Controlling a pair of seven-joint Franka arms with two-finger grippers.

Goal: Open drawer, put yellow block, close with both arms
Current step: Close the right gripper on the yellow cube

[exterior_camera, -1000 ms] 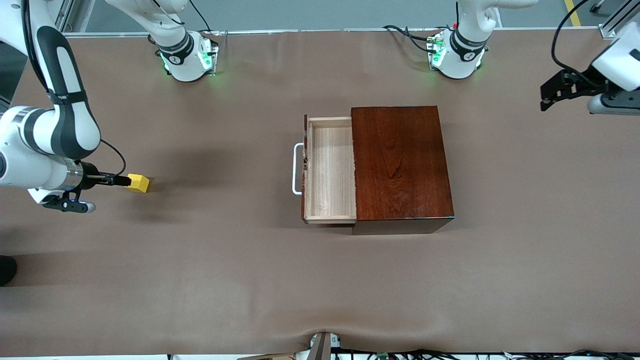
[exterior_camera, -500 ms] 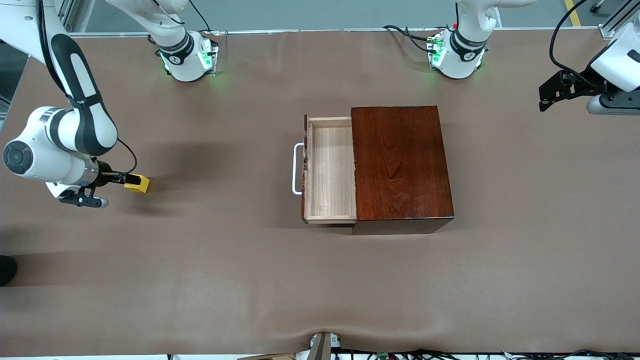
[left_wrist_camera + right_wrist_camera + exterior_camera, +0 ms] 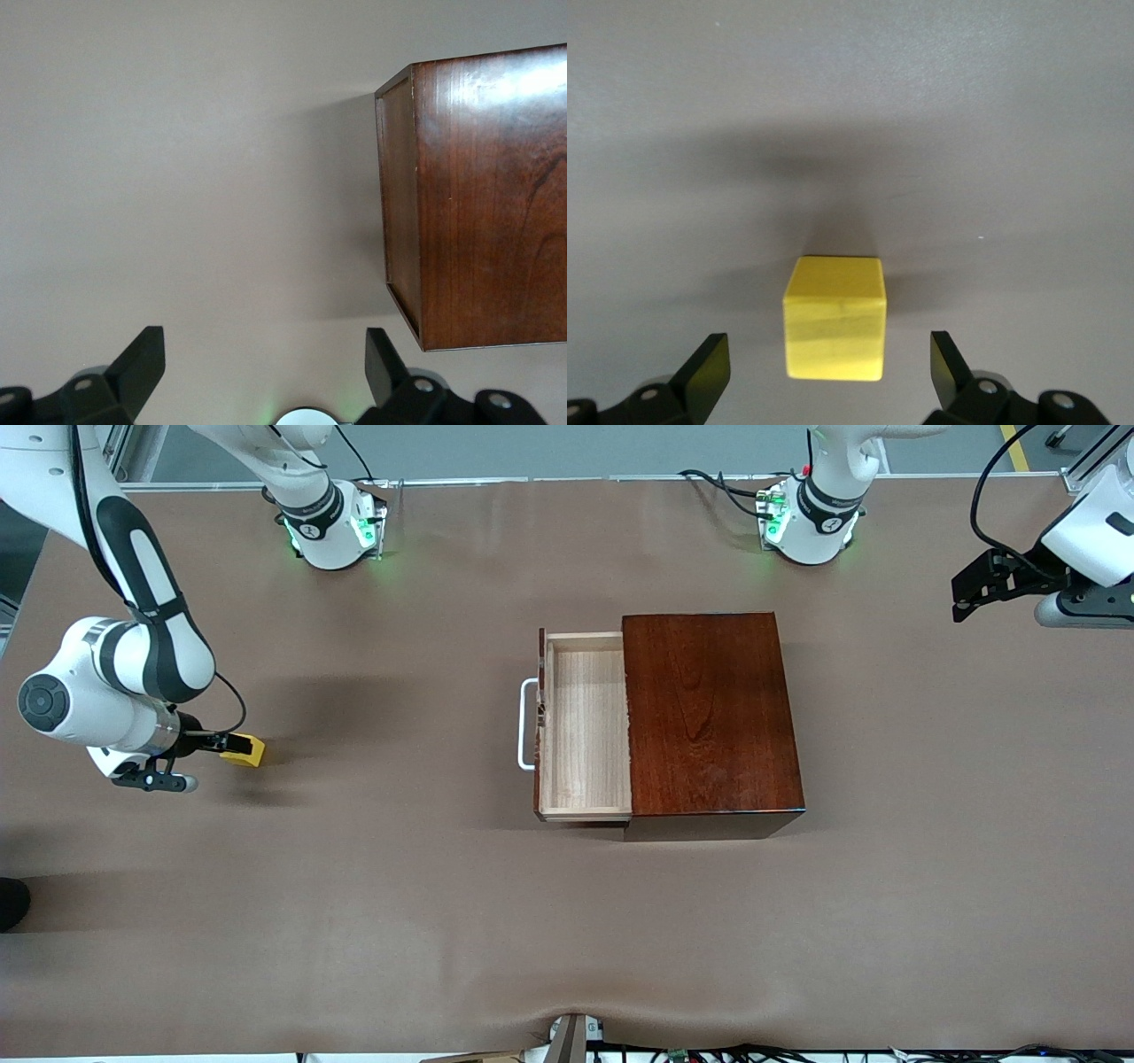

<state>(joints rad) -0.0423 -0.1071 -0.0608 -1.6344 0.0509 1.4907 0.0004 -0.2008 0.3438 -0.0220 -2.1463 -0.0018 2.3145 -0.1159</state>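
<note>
The yellow block (image 3: 244,752) lies on the table toward the right arm's end, well apart from the drawer (image 3: 585,726). The drawer stands pulled out of the dark wooden box (image 3: 709,713), its pale inside bare and its white handle (image 3: 525,724) facing the block. My right gripper (image 3: 221,746) is low at the block and open. In the right wrist view the yellow block (image 3: 834,317) sits between the two fingers with a gap on each side of my right gripper (image 3: 829,361). My left gripper (image 3: 966,600) hangs open over the table's left-arm end, holding nothing (image 3: 263,361).
Both arm bases (image 3: 332,527) (image 3: 811,522) stand along the table's edge farthest from the front camera. The wooden box (image 3: 478,195) shows corner-on in the left wrist view. Cables (image 3: 709,1052) lie at the table's nearest edge. Brown cloth covers the table (image 3: 399,886).
The right arm has swung in and its open fingers have come down to just above the yellow block. The block has not moved. The left gripper has hardly moved.
</note>
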